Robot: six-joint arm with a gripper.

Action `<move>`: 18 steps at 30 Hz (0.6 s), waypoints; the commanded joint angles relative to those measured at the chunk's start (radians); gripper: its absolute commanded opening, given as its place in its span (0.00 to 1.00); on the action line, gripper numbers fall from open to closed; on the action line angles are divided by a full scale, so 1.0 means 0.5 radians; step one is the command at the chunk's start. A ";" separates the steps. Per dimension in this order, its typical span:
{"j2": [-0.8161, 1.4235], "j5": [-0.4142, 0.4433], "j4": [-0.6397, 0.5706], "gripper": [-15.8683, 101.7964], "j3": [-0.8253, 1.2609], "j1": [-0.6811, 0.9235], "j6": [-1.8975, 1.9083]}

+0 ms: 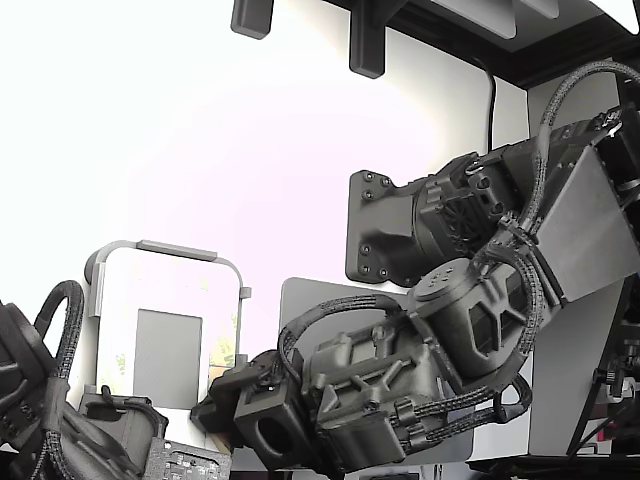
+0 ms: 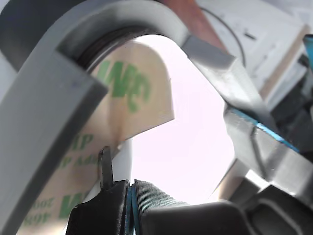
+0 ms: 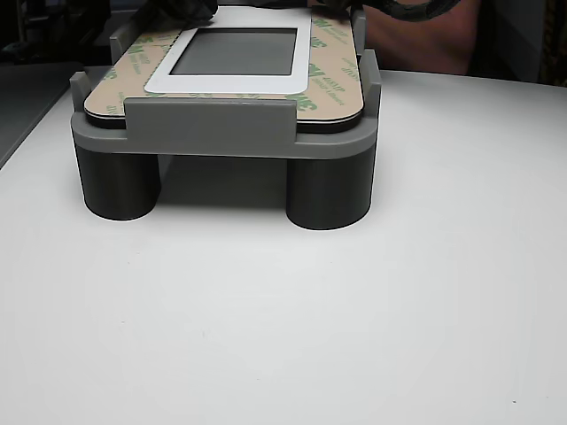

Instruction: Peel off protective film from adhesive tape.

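Pale yellowish liner w/ green printed logos, i.e. the protective film (image 3: pixel 332 53), lies flat on top of a plate held in a grey fixture (image 3: pixel 208 124). In the other view the film runs as strips around a white frame (image 3: pixel 232 81), and the frame surrounds a plain grey rectangular patch (image 3: pixel 235 51). The fixture stands on round dark grey legs (image 3: pixel 328 193) on the white table (image 3: pixel 283 328). The adhesive tape under the film is not visible separately, so I cannot tell where one ends and the other begins.

In the wrist view the film (image 2: pixel 132 93) shows very close, w/ a rounded corner lying flat inside the grey fixture edge (image 2: pixel 44 122). Green letters on it read upside down. A thin dark tip (image 2: pixel 104 166) of the hand (image 2: pixel 117 196) rises next to the film's lower edge, approx. touching it; whether the hand really pinches the film I cannot tell, since only one tip shows clearly and the rest is dark and blurred.

In the exterior view the black arm (image 1: pixel 400 370) w/ braided cables (image 1: pixel 520 290) reaches down toward the fixture at the exterior view's left, and the hand's end sits just beside the fixture's lower corner. The background there is strongly overexposed.
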 commanded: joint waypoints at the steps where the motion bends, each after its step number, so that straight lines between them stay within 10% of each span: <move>1: 0.101 0.031 0.077 0.05 -0.074 -0.031 0.000; 4: 0.233 0.107 0.242 0.30 -0.071 -0.031 0.058; 5: 0.276 0.147 0.347 0.91 -0.092 -0.031 0.095; 7: 0.414 0.178 0.531 0.71 -0.095 -0.034 0.206; 9: 0.583 0.190 0.675 0.97 -0.080 -0.058 0.279; 18: 0.942 -0.074 1.304 0.95 -0.307 -0.515 0.890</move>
